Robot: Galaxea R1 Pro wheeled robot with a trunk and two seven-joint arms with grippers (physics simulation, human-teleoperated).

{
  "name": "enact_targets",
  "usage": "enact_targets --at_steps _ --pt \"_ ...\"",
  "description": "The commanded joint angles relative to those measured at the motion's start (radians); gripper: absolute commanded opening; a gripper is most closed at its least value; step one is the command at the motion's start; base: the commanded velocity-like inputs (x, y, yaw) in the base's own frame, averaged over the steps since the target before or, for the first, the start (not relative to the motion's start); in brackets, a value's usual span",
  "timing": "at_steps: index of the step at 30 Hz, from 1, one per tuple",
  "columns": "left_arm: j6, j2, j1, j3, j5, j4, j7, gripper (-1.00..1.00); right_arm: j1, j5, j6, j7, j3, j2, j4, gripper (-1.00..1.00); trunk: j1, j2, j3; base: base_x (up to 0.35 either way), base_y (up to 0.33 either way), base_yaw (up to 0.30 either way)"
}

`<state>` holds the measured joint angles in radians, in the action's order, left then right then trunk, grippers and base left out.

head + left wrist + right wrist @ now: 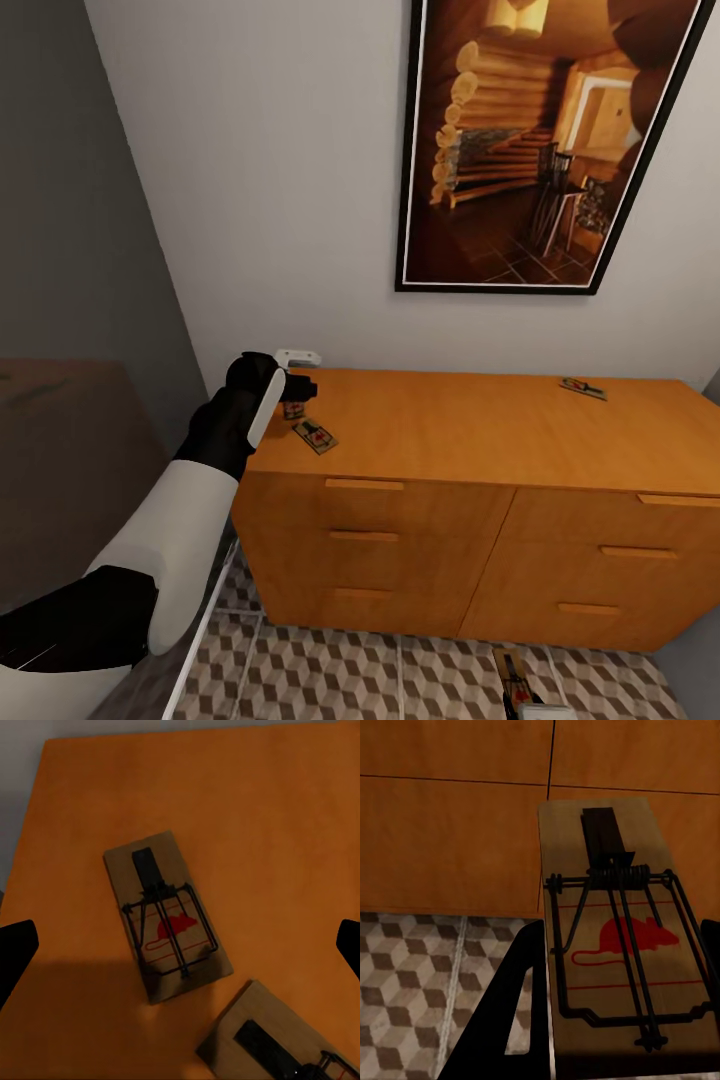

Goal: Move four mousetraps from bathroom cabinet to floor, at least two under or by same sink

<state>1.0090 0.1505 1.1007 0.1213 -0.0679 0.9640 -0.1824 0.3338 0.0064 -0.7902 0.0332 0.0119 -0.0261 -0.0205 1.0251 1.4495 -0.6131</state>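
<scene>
Nearest, we see our right gripper (619, 1020) clamping a flat brown wooden mousetrap (622, 937) over the cube-patterned tiled floor (412, 967). At eleven o'clock, our left gripper (180, 945) hangs wide apart above two mousetraps (166, 915) on the orange-brown wooden drawer cabinet (460, 430); another, seemingly, lies at one o'clock (583, 388).

Head overlooks cabinet (460, 430); left wrist close above.

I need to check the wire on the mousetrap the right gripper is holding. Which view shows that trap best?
The right wrist view: the held mousetrap is close up, its wire and red mouse mark sharp, between the right gripper fingers. The head view catches just its end at the bottom edge, above the bathroom floor.
</scene>
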Motion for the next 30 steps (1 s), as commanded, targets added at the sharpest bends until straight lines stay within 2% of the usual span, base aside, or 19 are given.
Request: enact_targets --at_steps 1,16,30 --pt "0.003 0.000 0.001 0.001 -0.008 0.000 -0.008 1.00 0.001 0.000 -0.003 0.001 0.000 0.000 0.001 -1.00 0.000 0.000 -0.001 0.001 0.000 0.000" --pt "0.002 0.000 0.001 0.001 -0.007 -0.031 -0.008 1.00 0.001 0.000 -0.003 0.001 0.000 0.000 0.001 -1.00 0.000 0.000 -0.001 0.000 0.000 0.000" --pt "0.002 0.000 0.001 0.001 -0.007 -0.034 -0.008 1.00 0.001 0.000 -0.003 0.001 0.000 0.000 0.001 -1.00 0.000 0.000 -0.011 0.000 0.000 0.000"
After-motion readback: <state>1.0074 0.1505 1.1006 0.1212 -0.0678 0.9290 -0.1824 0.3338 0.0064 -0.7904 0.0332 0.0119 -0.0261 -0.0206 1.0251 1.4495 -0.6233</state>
